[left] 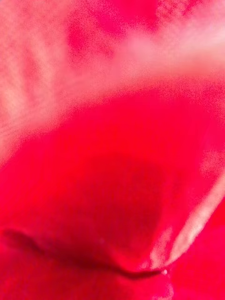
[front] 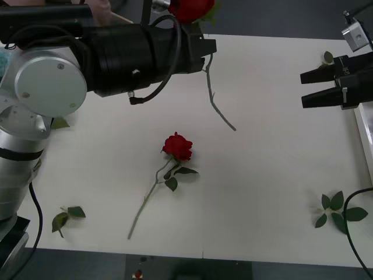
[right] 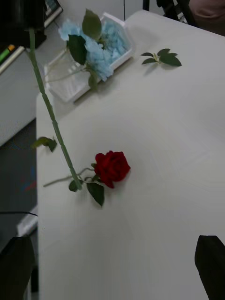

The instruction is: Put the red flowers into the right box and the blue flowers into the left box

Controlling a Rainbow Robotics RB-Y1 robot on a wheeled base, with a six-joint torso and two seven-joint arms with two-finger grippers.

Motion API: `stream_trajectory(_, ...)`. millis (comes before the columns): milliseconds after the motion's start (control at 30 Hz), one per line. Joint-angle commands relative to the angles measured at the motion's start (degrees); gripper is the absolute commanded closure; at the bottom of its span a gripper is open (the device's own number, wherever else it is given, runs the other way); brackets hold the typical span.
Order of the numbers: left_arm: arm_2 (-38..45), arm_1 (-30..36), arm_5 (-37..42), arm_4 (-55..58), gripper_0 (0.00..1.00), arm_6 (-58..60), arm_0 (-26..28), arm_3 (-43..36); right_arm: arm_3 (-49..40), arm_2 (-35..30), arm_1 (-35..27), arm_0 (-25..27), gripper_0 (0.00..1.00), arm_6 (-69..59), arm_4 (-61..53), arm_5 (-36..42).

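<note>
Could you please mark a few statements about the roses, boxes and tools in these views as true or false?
1. The left tool holds a red rose above the table. True.
2. Two red roses lie flat on the table. False: one rose lies there.
3. The right tool is open and holds nothing. True.
4. The blue flowers lie loose on the table. False: they sit in the left box.
5. Loose leaf sprigs lie on the table. True.

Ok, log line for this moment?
left gripper: holding red rose aloft | right gripper: open, idle right | second red rose: on white table
</note>
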Motion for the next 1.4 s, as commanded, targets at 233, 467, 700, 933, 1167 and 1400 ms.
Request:
stream_trajectory(233, -2.6, -3.9, -7.2, 0.5, 1.00, 2.1, -8.8, 8.3, 4.8, 3.2, 1.0, -0.6, 0.00, -7.7, -11.1, -1.3)
stream_trajectory(467, -6.6, -5.7, -12.0, 2.1, 1.00, 2.0, -13.0, 14.4, 4.8, 6.5, 3.5, -2.5, 0.00, -8.8, -11.2, -5.0)
stream_trajectory(700, -7.0, -6.3, -12.0, 2.7, 1.00, 2.0, -13.3, 14.8, 4.8, 10.6, 5.5, -4.4, 0.00, -9.7, -11.2, -10.1)
stream_trajectory(933, -7.4, -6.4, -11.9, 2.3, 1.00, 1.6, -13.3, 14.7, 4.8, 13.4, 6.9, -5.6, 0.00, -10.5, -11.2, -13.9)
stream_trajectory(1167, -7.4, -6.4, -11.9, 2.3, 1.00, 1.6, -13.3, 14.7, 4.8, 13.5, 7.2, -6.2, 0.88, -11.3, -11.2, -14.0)
stream_trajectory(1400, -7.4, -6.4, -11.9, 2.3, 1.00, 1.6, -13.3, 14.7, 4.8, 13.3, 7.2, -6.1, 1.00, -11.9, -11.3, -14.0)
